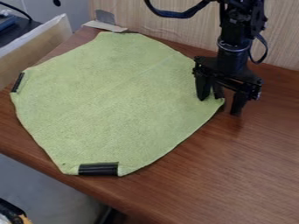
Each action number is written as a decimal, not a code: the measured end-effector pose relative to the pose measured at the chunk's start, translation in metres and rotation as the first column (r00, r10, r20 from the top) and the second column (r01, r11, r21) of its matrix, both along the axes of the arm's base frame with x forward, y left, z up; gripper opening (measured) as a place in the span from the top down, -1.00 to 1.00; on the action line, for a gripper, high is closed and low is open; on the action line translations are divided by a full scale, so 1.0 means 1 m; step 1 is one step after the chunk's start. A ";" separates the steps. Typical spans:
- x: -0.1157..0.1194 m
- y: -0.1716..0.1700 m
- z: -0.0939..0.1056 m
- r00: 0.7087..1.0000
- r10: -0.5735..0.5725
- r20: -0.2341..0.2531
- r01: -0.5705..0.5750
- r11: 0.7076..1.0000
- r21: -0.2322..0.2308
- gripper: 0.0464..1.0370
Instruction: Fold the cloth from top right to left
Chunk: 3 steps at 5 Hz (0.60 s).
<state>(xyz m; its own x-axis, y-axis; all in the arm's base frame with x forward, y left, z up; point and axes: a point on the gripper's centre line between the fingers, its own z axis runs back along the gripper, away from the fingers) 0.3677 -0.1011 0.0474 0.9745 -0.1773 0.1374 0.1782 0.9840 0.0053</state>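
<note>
Cloth (111, 96) lies unfolded on the table (234, 175), its right corner (211, 104) between the spread fingers of your gripper (219, 106). You look ready to grasp: close on that corner, then lift and carry it left.

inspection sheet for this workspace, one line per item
surface: brown wooden table
job's things: green cloth spread out, unfolded; black strips at its left edge and near edge
clutter: pale flat scrap beyond the cloth's far edge
gripper: gripper open at the cloth's right corner
cables: black cable looping beside the arm
surroundings: wood-grain panel behind the table
</note>
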 end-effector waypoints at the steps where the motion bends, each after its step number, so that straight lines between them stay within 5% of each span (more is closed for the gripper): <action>1: 0.003 0.000 -0.001 1.000 0.016 0.001 -0.016 1.000 -0.020 -0.68; 3: 0.002 0.005 -0.002 0.999 0.038 0.000 -0.038 0.999 -0.016 0.44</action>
